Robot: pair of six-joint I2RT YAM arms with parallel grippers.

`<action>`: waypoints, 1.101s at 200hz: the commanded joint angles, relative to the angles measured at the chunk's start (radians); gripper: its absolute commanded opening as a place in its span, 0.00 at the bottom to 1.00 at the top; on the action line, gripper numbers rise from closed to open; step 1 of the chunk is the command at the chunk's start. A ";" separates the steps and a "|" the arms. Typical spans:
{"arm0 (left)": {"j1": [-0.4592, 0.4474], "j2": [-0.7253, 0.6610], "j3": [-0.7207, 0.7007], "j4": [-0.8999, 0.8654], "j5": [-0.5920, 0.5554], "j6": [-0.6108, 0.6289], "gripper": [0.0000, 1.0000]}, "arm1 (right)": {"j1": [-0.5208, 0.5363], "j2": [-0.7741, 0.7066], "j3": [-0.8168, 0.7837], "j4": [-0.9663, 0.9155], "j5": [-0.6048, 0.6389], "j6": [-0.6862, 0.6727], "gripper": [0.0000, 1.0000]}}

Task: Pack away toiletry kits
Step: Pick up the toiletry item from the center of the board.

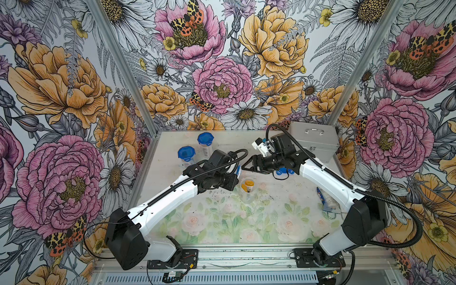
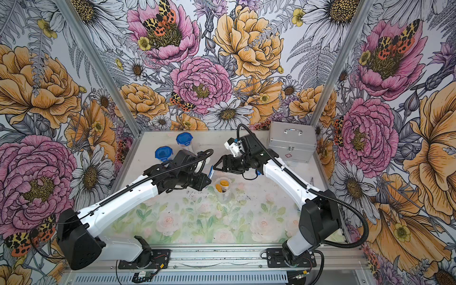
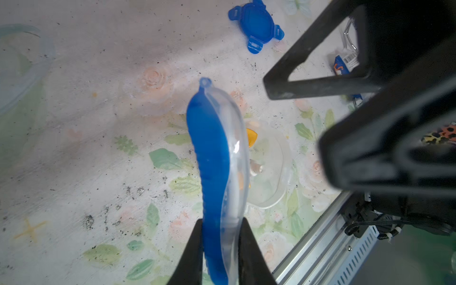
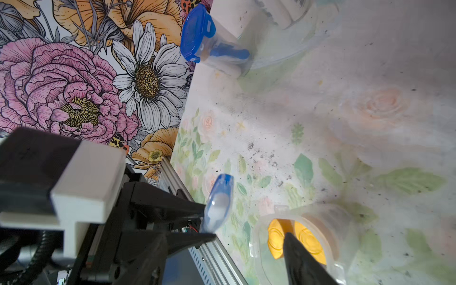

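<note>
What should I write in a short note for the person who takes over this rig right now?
Left gripper: shut on a toothbrush in its clear pack, held up near the open cup.
Right gripper: open and empty, close to the toothbrush tip.
Open cup: mid-table, with two gold-capped bottles inside.
Done: two lidded cups stand at the far left.
Left: put the toothbrush in the open cup. Add the blue-and-white packet, probably toothpaste, lying by the right arm. Then press on the loose lid, which lies under that arm.
</note>
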 commanded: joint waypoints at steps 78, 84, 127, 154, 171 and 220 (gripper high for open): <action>-0.053 -0.020 0.027 0.039 0.009 0.004 0.00 | 0.048 0.041 -0.039 0.154 -0.070 0.118 0.48; -0.055 -0.020 0.028 0.039 -0.002 0.003 0.00 | 0.048 0.041 -0.043 0.153 -0.073 0.118 0.48; -0.060 -0.027 0.027 0.045 -0.016 0.001 0.00 | 0.052 0.037 -0.065 0.153 -0.088 0.124 0.45; -0.062 -0.028 0.027 0.045 -0.021 0.000 0.00 | 0.057 0.038 -0.070 0.153 -0.089 0.124 0.34; -0.066 -0.026 0.027 0.045 -0.027 -0.002 0.00 | 0.059 0.036 -0.073 0.151 -0.098 0.127 0.25; -0.055 -0.009 0.032 0.045 -0.034 -0.002 0.14 | 0.055 0.025 -0.078 0.152 -0.090 0.113 0.06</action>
